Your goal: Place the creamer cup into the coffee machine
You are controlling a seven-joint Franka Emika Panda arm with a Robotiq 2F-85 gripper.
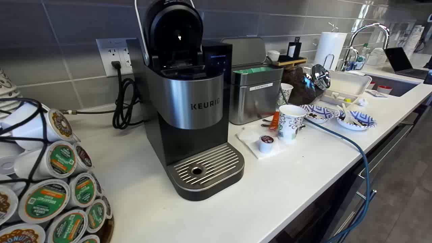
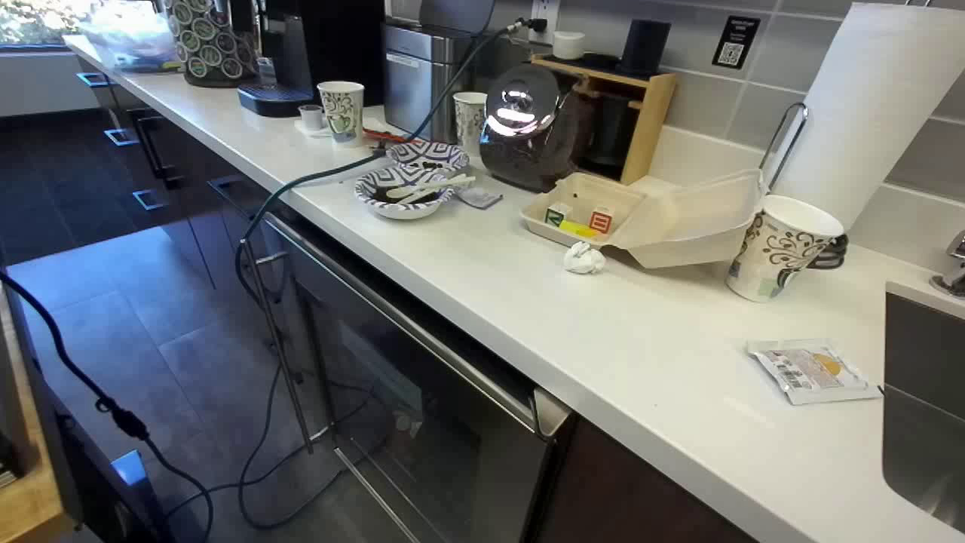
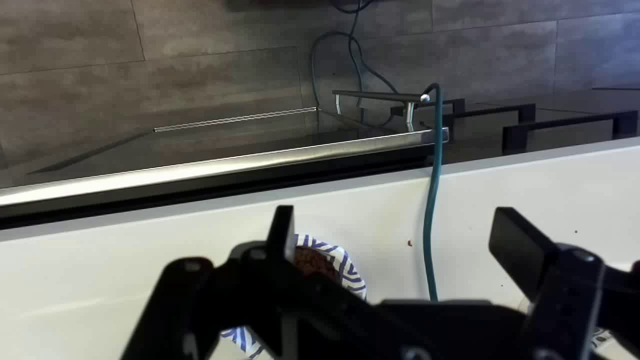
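Creamer cup [image 1: 266, 145] and coffee machine [image 1: 192, 104] are shown apart on the counter [image 1: 287, 182]: the first, white-sided with a dark red top, is set upright on a napkin [image 1: 250, 139], and in both exterior views it is seen just beside a patterned paper cup [image 1: 289, 126]. The machine's black lid [image 1: 175, 28] is raised, and its drip tray [image 1: 211, 165] is bared below. Close beside the machine, a steel box [image 1: 254, 98] is stood with its cover tipped up; on the opposite side, coffee pods [image 1: 45, 201] are piled. In the wrist view, the hand [image 3: 397, 240] is held above the counter, released, its two fingers parted wide. Beneath it, a blue cable [image 3: 428, 220] is stretched across the counter and over the edge, and a patterned bowl [image 3: 353, 280], with something dark brown in it, is partly hidden by one finger.
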